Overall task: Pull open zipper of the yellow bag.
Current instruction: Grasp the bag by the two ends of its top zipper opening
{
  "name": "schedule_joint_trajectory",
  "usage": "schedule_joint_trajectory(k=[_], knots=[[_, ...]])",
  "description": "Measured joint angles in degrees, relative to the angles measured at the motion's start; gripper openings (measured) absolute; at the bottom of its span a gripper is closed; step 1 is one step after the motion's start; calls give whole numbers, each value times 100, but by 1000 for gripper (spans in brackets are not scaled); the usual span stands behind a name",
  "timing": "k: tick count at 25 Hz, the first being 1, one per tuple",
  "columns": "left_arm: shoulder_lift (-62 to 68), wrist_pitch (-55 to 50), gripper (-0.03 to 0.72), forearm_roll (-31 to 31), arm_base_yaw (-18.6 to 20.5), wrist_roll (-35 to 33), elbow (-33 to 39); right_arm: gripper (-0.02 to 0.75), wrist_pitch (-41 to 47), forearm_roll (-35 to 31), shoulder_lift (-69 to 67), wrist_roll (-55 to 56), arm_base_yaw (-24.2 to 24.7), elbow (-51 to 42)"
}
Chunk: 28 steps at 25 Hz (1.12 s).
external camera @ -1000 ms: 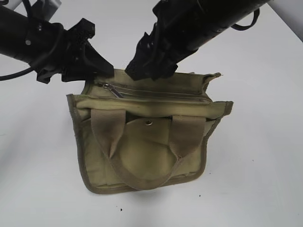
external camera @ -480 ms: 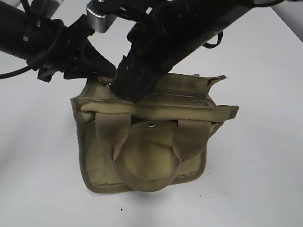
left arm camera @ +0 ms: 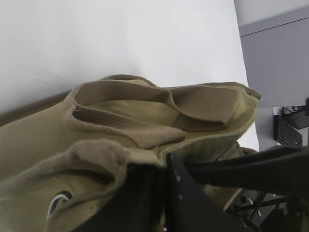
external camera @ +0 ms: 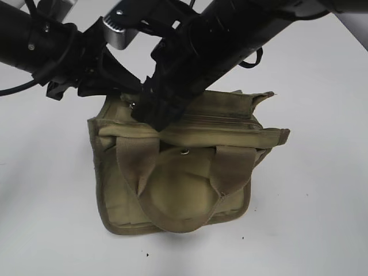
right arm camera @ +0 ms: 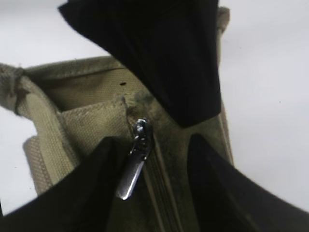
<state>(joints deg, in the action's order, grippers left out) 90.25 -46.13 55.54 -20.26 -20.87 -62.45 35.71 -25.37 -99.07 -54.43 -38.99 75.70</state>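
The yellow bag (external camera: 178,184), an olive-khaki canvas tote, stands on the white table with its handles (external camera: 230,167) hanging down the front. Its zipper (external camera: 224,119) runs along the top and looks closed. My left gripper (external camera: 129,92) is shut on the bag's top left corner; in the left wrist view its fingers (left arm camera: 164,157) meet on the fabric edge of the bag (left arm camera: 120,130). My right gripper (external camera: 150,112) reaches across to the zipper's left end. In the right wrist view it (right arm camera: 152,142) stands open astride the zipper (right arm camera: 161,188), with the silver pull tab (right arm camera: 130,176) lying by its left finger.
A metal snap stud (external camera: 184,152) sits on the bag's front flap. The left gripper's black finger (right arm camera: 169,58) fills the top of the right wrist view, close above the zipper end. White table (external camera: 310,190) surrounds the bag.
The right gripper swung left from the bag's back edge down to the zipper's left end and narrowed. The left gripper shut on the bag's corner, and the bag shifted slightly right.
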Motion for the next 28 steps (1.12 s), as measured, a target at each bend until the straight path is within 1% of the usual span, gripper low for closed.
schedule_joint_trajectory(k=[5, 7, 12, 17, 22, 28], knots=[[0, -11, 28, -5, 0, 0, 0, 380, -6, 222, -68, 161, -4, 5], [0, -11, 28, -5, 0, 0, 0, 358, 15, 377, -89, 290, -11, 15], [0, -28, 26, -10, 0, 0, 0, 230, 159, 537, -120, 392, -11, 16], [0, -32, 26, -10, 0, 0, 0, 140, 257, 537, -120, 407, -11, 16], [0, -46, 26, -6, 0, 0, 0, 6, 393, 481, -120, 410, -11, 16], [0, -64, 26, -6, -1, 0, 0, 2, 460, 430, -130, 410, -11, 16]])
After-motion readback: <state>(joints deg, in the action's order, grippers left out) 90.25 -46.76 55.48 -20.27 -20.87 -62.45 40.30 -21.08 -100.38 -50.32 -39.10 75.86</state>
